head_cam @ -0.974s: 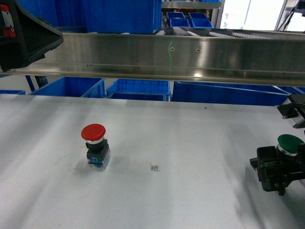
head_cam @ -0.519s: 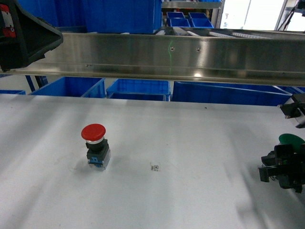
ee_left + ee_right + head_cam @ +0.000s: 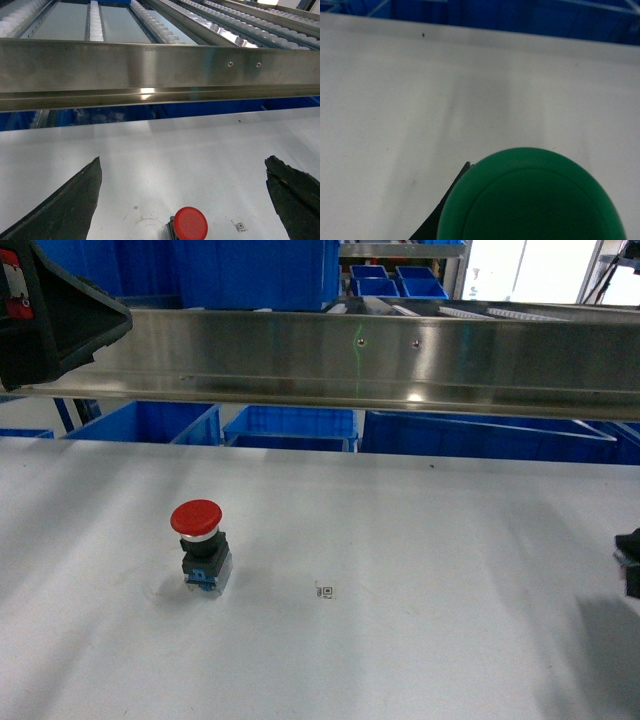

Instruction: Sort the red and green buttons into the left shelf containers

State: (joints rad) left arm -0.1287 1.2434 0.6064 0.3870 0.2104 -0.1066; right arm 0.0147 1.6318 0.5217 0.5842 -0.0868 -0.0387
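The right gripper [image 3: 630, 562] is showing only as a dark sliver at the right edge of the head view. Its wrist camera is filled by the domed green cap of one push-button switch [image 3: 532, 197], sitting tight against the lens with one dark finger [image 3: 437, 220] beside it. This suggests a grasp, though whether the jaws are clamped cannot be told.

The likeliest failure is the smooth cap slipping free during transport toward the deep bright-blue plastic bins [image 3: 145, 423] beyond the steel rail [image 3: 350, 360].

The red-capped switch [image 3: 199, 556], with silver collar, black body and clear-blue base, is standing upright on the white table [image 3: 420, 530]. The left gripper [image 3: 182, 200] is hanging above it, fingers spread wide and holding nothing.
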